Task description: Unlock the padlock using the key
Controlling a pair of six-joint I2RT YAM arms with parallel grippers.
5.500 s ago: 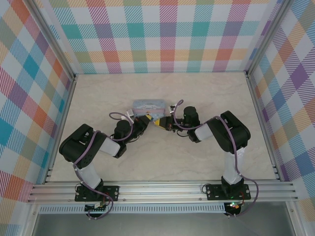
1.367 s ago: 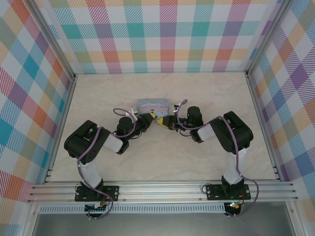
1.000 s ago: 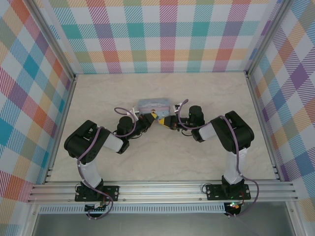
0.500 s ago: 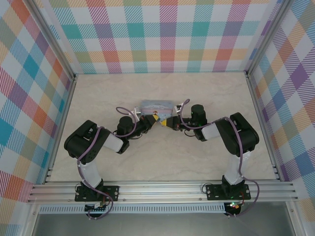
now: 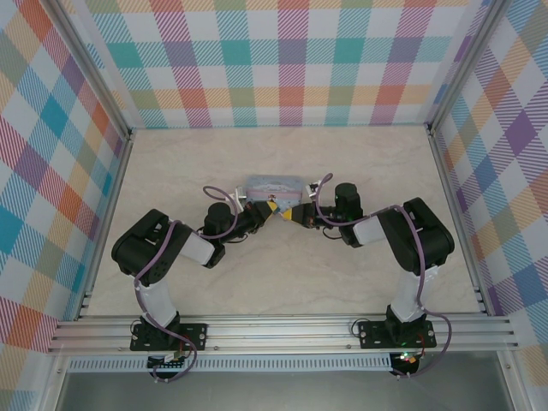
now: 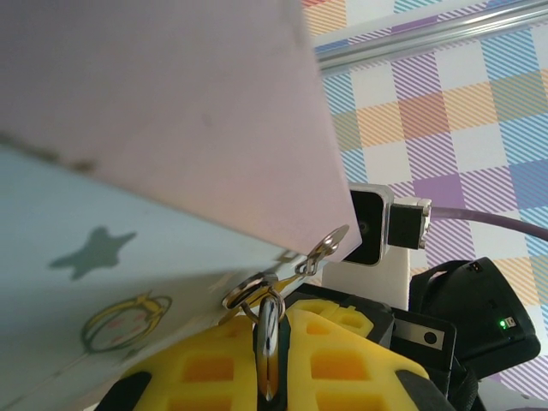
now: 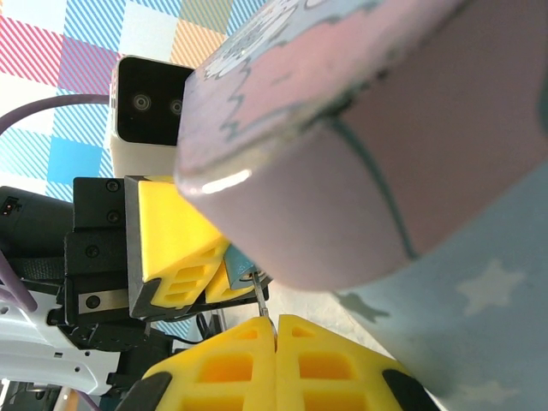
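The padlock (image 7: 236, 255) shows its small blue body pinched between the yellow fingers of my left gripper (image 7: 214, 261). In the left wrist view it is a silvery edge (image 6: 270, 342) in my shut left gripper (image 6: 271, 321), its thin shackle hooked through the latch ring of the pale-blue tin (image 6: 128, 248). My right gripper (image 7: 275, 324) is shut on the key (image 7: 260, 301), a thin dark sliver whose tip reaches the padlock's underside. From above, the left gripper (image 5: 267, 208) and right gripper (image 5: 288, 214) meet tip to tip just in front of the tin (image 5: 272, 182).
The tin's pinkish lid (image 7: 411, 145) looms close over both grippers. Plaid walls (image 5: 274, 60) enclose the marble table (image 5: 282, 274) on three sides. The right wrist camera block (image 6: 370, 227) sits directly opposite the left fingers.
The tin and both grippers have drifted slightly right. The right arm has stretched further out to the right. Both grips are unchanged.
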